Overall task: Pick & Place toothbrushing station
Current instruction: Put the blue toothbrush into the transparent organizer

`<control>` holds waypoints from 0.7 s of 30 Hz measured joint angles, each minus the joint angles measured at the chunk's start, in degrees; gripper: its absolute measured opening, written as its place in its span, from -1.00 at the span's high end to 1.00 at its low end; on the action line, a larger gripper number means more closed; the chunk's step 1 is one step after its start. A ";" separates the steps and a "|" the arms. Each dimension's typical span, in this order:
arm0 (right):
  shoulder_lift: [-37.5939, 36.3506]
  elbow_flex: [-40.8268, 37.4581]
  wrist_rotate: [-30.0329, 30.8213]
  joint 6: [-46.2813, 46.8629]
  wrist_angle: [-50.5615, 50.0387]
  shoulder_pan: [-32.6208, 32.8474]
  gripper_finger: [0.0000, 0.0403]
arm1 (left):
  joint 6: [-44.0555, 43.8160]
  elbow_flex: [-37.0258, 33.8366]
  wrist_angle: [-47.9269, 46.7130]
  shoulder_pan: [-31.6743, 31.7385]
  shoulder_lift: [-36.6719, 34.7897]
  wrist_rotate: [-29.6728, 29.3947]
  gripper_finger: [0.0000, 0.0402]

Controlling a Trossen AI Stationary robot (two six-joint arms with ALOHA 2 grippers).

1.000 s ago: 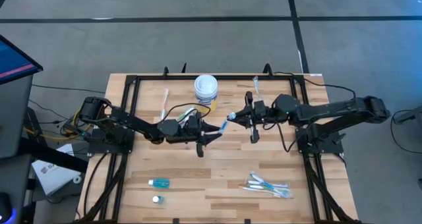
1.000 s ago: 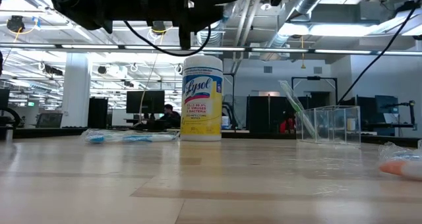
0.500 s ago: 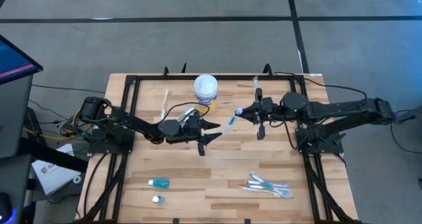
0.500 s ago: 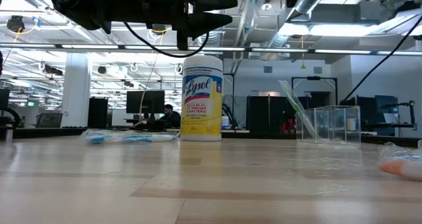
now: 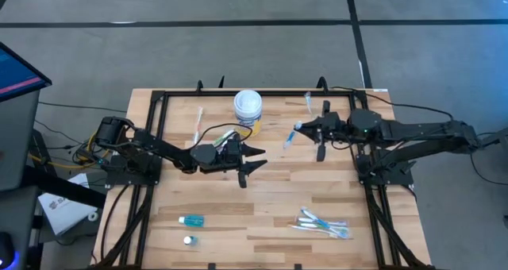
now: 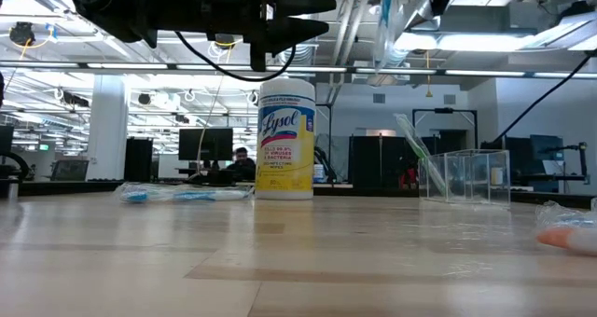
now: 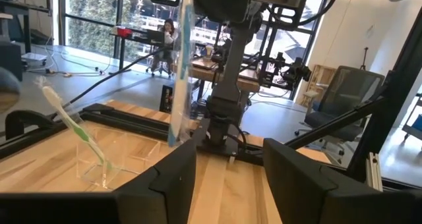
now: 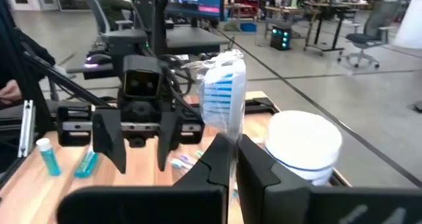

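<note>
My right gripper hovers above the middle of the table, shut on a blue toothbrush in a clear wrapper. My left gripper stands open to its left, level, with nothing between its fingers. In the left wrist view the toothbrush hangs in front of the open fingers. A clear cup at the far right stands on the table with a green toothbrush leaning in it. A white toothbrush lies at the far left. A blue tube lies near the front left. My right gripper pinches the wrapped toothbrush between its two fingers, at the wrapper close by the blue bristle head. The fingers come level from the table's right. The toothbrush hangs slanting below them, lifted clear of the table.
A white-lidded canister with a yellow label stands at the far middle, close to both grippers. A bundle of wrapped toothbrushes lies near the front right. A second tube stands upright by the blue tube. A black frame rims the table.
My right gripper has drawn back toward the table's right edge with the wrapped toothbrush, away from my left gripper, and the brush now hangs free between them. My left gripper has opened a little wider and stayed in place.
</note>
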 joint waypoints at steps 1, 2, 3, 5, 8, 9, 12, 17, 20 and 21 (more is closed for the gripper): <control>-0.34 0.01 0.60 -0.07 -0.58 0.02 1.00 | 0.00 0.00 -0.02 0.00 0.00 0.00 0.16; -0.69 0.04 1.34 -0.08 -1.33 0.02 1.00 | 0.00 0.01 -0.04 0.02 0.00 0.00 0.16; -1.14 0.04 2.15 -0.07 -2.34 0.02 1.00 | 0.00 0.01 -0.04 0.02 0.00 0.00 0.16; -1.84 0.04 3.76 0.06 -4.01 0.02 1.00 | -0.02 0.00 -0.07 0.00 0.00 0.00 0.16; -3.21 -1.39 4.79 0.16 -3.68 0.02 1.00 | -0.02 0.02 -0.12 0.02 0.00 0.00 0.16; -4.00 -2.57 4.85 0.16 -2.53 0.00 1.00 | -0.02 0.00 -0.24 0.00 0.00 0.00 0.16; -7.43 -7.49 5.37 0.24 0.73 -1.07 1.00 | -0.02 0.02 -0.26 0.02 0.00 0.00 0.17; -13.30 -13.03 5.77 1.91 2.22 -4.14 1.00 | -0.04 0.02 -0.26 0.01 0.00 0.00 0.17; -15.89 -14.40 7.02 2.61 -0.03 -6.33 1.00 | -0.02 0.00 -0.26 0.02 0.00 0.00 0.18; -16.80 -14.84 7.69 2.73 -0.46 -7.06 1.00 | -0.03 0.00 -0.26 0.02 0.00 0.00 0.18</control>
